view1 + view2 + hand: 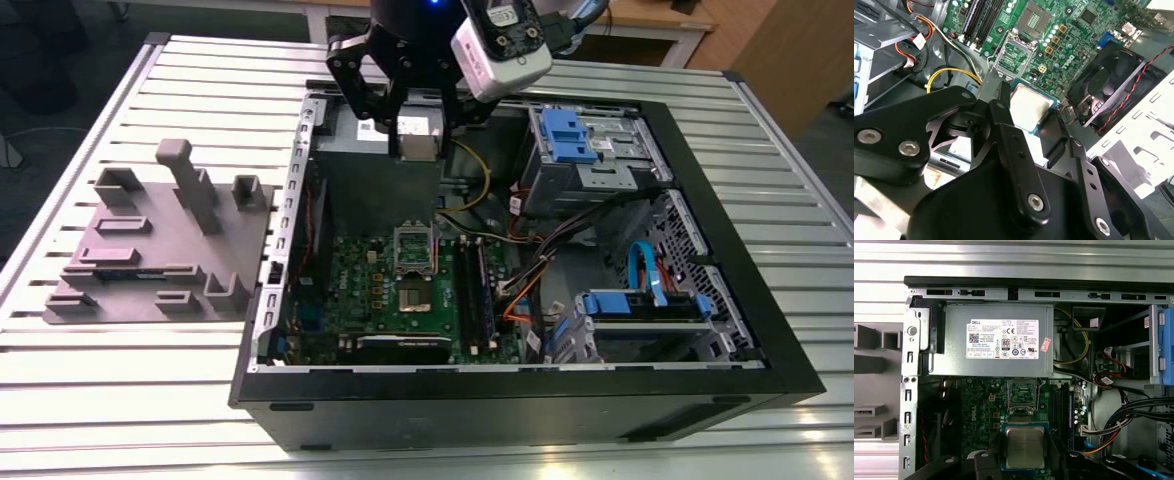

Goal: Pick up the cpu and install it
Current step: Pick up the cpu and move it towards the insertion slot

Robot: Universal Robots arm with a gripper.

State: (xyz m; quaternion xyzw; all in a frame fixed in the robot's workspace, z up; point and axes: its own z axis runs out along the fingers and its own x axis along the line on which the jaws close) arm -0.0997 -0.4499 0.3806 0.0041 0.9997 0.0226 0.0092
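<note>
- The pincer (1025,451) is clenched on the cpu (1025,447). A black finger (1054,452) presses on each of two opposite edges, and the shiny silver top faces the first wrist camera.
- In the second wrist view the cpu (1030,102) hangs in the air between the black linkages, clear of the board beneath it.
- Below lies the green motherboard (1074,35) with its bare socket (1034,17). A silver frame (1016,52) sits just beside the socket, on the side nearer the chip.
- A black fan (1109,85) with red and black leads stands at the board's edge.
- In the exterior view the pincer (418,135) holds the cpu (418,146) high over the far end of the open case (534,410). It is over the grey power supply (354,170), well apart from the socket (415,297).
- Blue drive brackets (567,130) sit on the exterior view's right of the case interior.
- Outside the case, on the exterior view's left, a grey blocky fixture (160,250) rests on the slatted metal surface (134,400), near the case wall but apart from it.
</note>
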